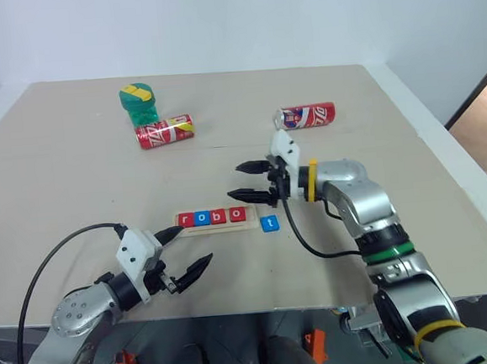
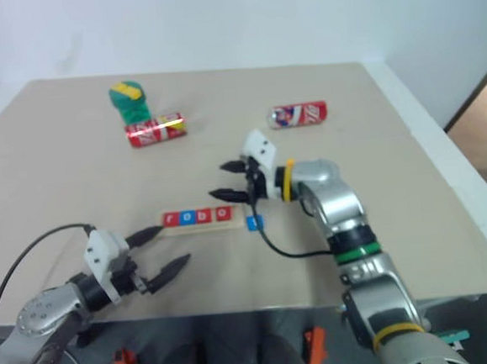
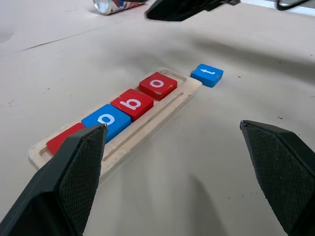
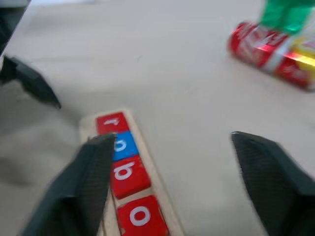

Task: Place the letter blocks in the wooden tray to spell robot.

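Observation:
The wooden tray lies near the table's front edge. Four letter blocks sit in its groove: red r, blue o, red b and red o. The blue t block lies flat on the table just off the tray's right end, apart from it. My right gripper hovers open above the tray's right end with nothing between its fingers. My left gripper stands open just in front of the tray's left end, empty, pointing along the tray.
Two red soda cans lie on their sides at the back, one at the left and one at the right. A green and yellow object stands behind the left can. The table's right edge drops to the floor.

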Available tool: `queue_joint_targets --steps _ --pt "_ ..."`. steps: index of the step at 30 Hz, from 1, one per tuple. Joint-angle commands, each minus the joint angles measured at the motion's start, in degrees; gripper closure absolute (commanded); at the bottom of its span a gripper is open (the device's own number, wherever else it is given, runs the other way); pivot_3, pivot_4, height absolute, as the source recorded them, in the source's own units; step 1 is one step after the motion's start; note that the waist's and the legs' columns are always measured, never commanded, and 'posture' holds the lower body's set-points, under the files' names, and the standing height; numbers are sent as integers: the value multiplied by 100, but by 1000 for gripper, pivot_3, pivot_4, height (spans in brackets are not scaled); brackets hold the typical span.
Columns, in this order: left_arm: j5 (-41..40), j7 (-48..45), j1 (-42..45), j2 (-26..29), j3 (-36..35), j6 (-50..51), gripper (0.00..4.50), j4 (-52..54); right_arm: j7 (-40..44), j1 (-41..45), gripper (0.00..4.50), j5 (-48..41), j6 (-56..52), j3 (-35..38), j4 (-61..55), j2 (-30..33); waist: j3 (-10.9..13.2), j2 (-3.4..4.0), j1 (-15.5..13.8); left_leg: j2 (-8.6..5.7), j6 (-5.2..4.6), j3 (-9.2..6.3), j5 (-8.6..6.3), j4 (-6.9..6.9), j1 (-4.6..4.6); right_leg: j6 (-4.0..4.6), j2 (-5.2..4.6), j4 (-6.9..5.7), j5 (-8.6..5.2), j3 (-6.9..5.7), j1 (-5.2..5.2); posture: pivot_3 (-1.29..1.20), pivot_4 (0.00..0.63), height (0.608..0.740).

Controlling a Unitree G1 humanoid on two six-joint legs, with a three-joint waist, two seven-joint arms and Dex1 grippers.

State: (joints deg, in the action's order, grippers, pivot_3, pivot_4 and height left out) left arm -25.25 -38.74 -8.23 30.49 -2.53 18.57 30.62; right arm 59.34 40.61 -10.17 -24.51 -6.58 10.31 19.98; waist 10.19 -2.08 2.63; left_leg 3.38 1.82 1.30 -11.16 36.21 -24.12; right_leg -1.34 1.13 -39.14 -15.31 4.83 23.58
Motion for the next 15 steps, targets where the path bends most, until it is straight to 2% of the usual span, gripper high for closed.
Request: queue_joint_targets --steps 1,4,5,7,15 --pt "-38 -87 1 98 -95 -85 0 199 -266 -440 2480 -40 -251 29 -620 210 1 1 5 -3 0 2 0 0 0 -8 -3 0 -4 2 0 0 150 740" --pt "-27 -132 30 115 -76 -88 0 152 -510 -671 3331 97 -357 -171 -757 225 1 2 37 -4 0 11 0 2 1 -12 -5 0 -1 9 3 0 150 740" --pt "-28 -139 45 117 -68 -86 0 143 -584 -697 3838 153 -340 -235 -753 216 1 2 50 -2 0 16 0 2 2 -12 -4 0 2 10 4 0 150 740" --pt "-27 -147 87 112 -53 -80 0 118 -686 -680 4471 202 -270 -309 -669 184 1 2 55 3 -1 16 1 2 3 -7 1 0 7 9 6 0 150 740" --pt "-15 -188 105 118 -113 -68 0 75 -756 -526 4471 319 -66 -577 -437 127 1 2 46 3 -1 13 1 3 1 -12 5 0 4 10 5 0 150 740"
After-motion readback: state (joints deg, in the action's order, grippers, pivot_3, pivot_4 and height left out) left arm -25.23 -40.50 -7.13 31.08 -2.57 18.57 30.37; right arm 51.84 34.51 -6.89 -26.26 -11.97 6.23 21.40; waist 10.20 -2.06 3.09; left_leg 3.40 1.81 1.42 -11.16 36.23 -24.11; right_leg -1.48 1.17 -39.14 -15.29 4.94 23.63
